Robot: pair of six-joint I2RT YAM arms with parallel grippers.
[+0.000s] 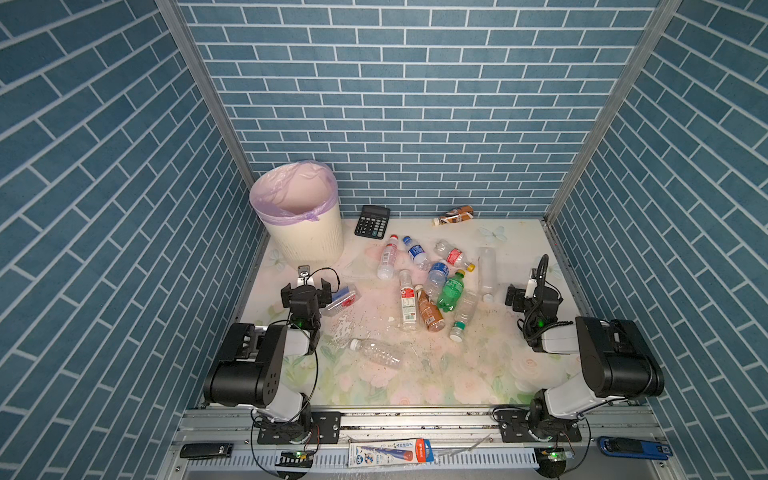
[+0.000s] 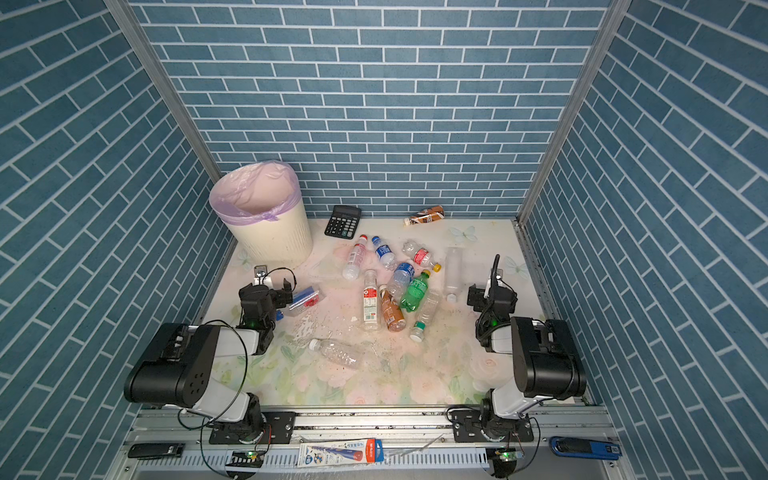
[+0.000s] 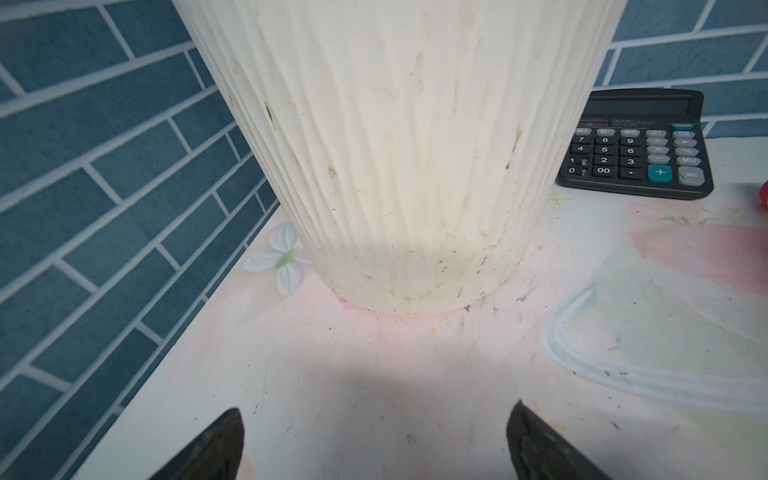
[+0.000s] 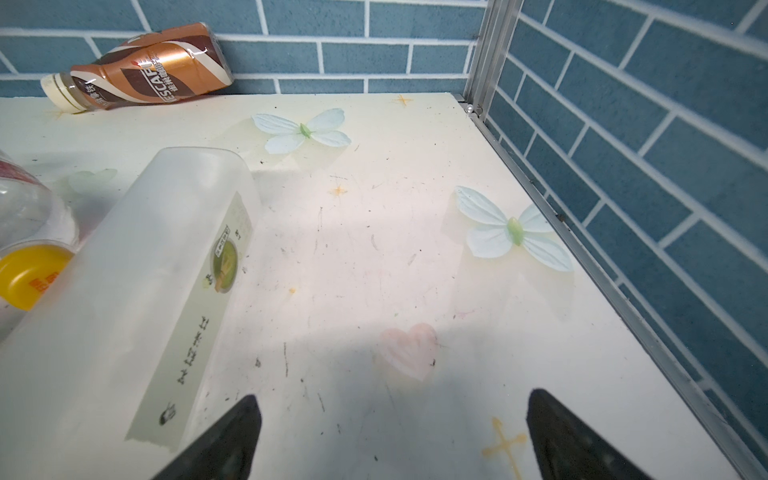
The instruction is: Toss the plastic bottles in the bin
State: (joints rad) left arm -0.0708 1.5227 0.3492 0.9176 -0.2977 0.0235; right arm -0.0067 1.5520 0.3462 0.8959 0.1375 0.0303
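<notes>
Bottle (image 4: pixel 137 291) just left of right gripper (image 4: pixel 390 438), long axis along its reach; jaws wide, empty. Left gripper (image 3: pixel 374 440) wide too.

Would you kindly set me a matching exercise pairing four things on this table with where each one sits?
Things: 1 bin; 2 calculator; 3 green bottle; 4 coffee bottle.
Places: A alone at the far edge, right of centre; B back left corner; C among other bottles, centre; D just right of the bin.
Pairs: 1-B, 2-D, 3-C, 4-A.

Roughly a dozen plastic bottles (image 1: pixel 451 291) lying scattered, lilac-lined bin (image 1: pixel 307 241) upright far-left
</notes>
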